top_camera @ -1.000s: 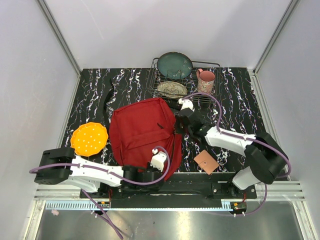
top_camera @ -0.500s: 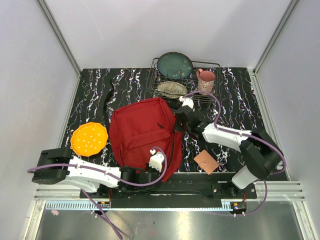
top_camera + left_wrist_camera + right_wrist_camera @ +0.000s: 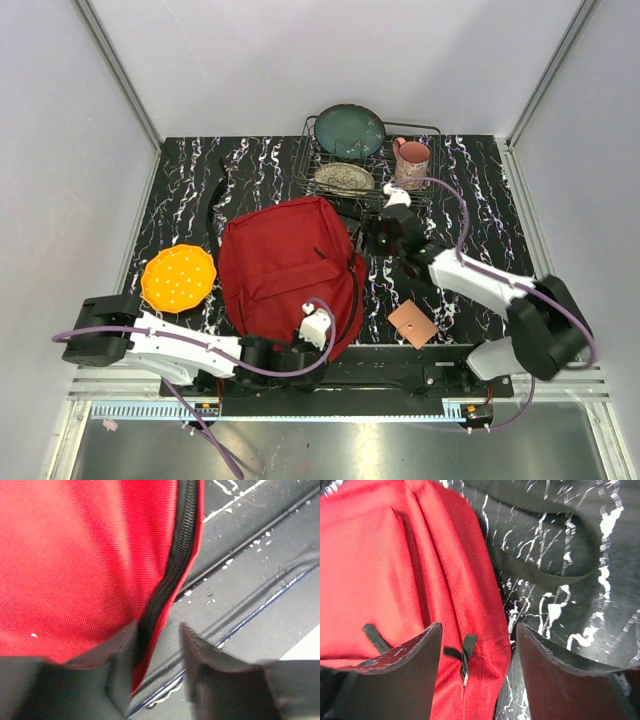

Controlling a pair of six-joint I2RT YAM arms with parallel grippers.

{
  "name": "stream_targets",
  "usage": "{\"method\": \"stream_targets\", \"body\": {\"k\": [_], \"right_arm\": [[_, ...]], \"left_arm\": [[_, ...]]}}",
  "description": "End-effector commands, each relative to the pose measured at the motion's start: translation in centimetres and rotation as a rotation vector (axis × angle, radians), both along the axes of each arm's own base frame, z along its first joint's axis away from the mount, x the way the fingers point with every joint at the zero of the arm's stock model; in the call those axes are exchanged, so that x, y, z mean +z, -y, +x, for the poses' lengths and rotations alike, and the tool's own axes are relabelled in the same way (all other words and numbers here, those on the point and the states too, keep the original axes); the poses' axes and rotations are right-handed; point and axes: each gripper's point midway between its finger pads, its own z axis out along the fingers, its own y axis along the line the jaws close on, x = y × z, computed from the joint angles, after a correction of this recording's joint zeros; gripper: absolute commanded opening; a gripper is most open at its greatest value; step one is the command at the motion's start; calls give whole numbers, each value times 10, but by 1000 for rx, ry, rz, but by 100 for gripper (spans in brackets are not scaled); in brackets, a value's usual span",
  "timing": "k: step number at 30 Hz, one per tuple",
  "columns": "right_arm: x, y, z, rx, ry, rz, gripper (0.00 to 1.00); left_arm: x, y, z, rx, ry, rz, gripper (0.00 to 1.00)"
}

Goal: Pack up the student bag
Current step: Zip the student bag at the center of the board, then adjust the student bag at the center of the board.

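right gripper (image 3: 477,630) further right, jaws apart over the student bag (image 3: 285,265) edge

I see an orange disc (image 3: 178,278), a brown square (image 3: 412,324), a pink mug (image 3: 411,160) in a wire rack (image 3: 308,150) (two plates (image 3: 349,130) inside).

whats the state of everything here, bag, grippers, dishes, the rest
student bag, lying flat, visible zip stretch closed
left gripper, jaws slightly apart at the bag's zip edge, not clamped
right gripper, jaws wide open over the bag's edge
teal plate, propped up in wire rack
patterned plate, lying low in the rack
pink mug, upright
orange disc, flat on table
brown square, flat on table
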Motion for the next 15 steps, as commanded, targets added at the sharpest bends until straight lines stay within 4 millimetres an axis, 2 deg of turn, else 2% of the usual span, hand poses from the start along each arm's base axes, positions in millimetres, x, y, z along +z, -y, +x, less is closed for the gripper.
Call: {"method": "stream_targets", "body": {"k": [1, 3, 4, 6, 8, 10, 13, 14, 15], "right_arm": [[57, 30, -7, -105, 123, 90, 69], [46, 41, -23, -124, 81, 82, 75], [53, 43, -29, -125, 92, 100, 76], [47, 42, -42, -87, 49, 111, 78], [42, 32, -53, -28, -11, 132, 78], [31, 27, -58, -4, -58, 127, 78], [17, 19, -64, 34, -128, 124, 80], [16, 16, -62, 46, -137, 117, 80], [7, 14, -62, 54, -167, 101, 80]], "left_arm": [[26, 10, -13, -55, -30, -11, 69], [36, 9, -6, -30, -7, -32, 82], [43, 10, -3, -24, 0, -47, 86], [53, 4, 8, 20, 10, -67, 95], [60, -8, 18, 73, 2, -70, 99], [64, -21, 34, 158, -8, -77, 99], [69, -51, 58, 297, -21, -70, 99], [72, -66, 63, 349, -31, -64, 99], [72, -79, 75, 428, -39, -71, 99]]}}
